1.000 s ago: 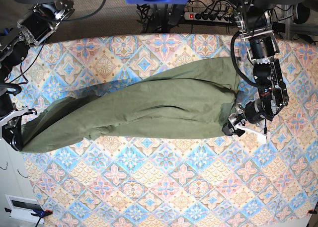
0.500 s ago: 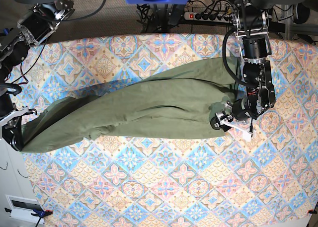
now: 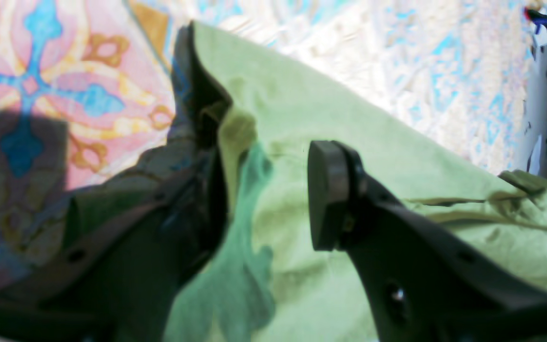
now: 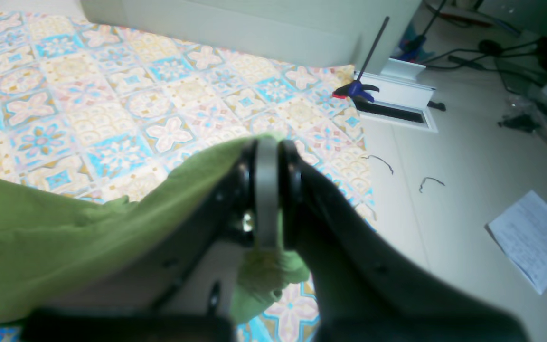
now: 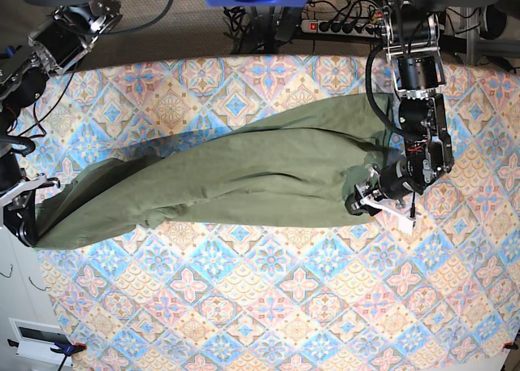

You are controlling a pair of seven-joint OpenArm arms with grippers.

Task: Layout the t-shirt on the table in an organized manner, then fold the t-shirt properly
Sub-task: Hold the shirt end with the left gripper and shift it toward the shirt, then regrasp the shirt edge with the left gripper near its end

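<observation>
The olive-green t-shirt [image 5: 244, 172] lies stretched in a long wrinkled band across the table [image 5: 284, 306], from the left edge to the right half. My left gripper [image 5: 363, 204] sits at the shirt's lower right corner. In the left wrist view this gripper [image 3: 264, 166] is open, with a fold of the t-shirt [image 3: 397, 166] between its fingers; one finger [image 3: 207, 123] is at the cloth's edge and the other pad [image 3: 325, 194] rests over the fabric. My right gripper [image 5: 23, 225] is at the table's left edge. There the gripper [image 4: 266, 156] is shut on the t-shirt [image 4: 64, 223].
A power strip [image 5: 341, 26] and cables lie behind the table. Off the table's left edge are a blue clamp [image 4: 355, 89], a white box [image 5: 36, 338] and a sheet of paper [image 4: 532, 237] on the floor.
My left gripper has slid left onto the shirt's lower right corner, and its jaws have narrowed around the fabric. The right arm and its end of the shirt have not moved.
</observation>
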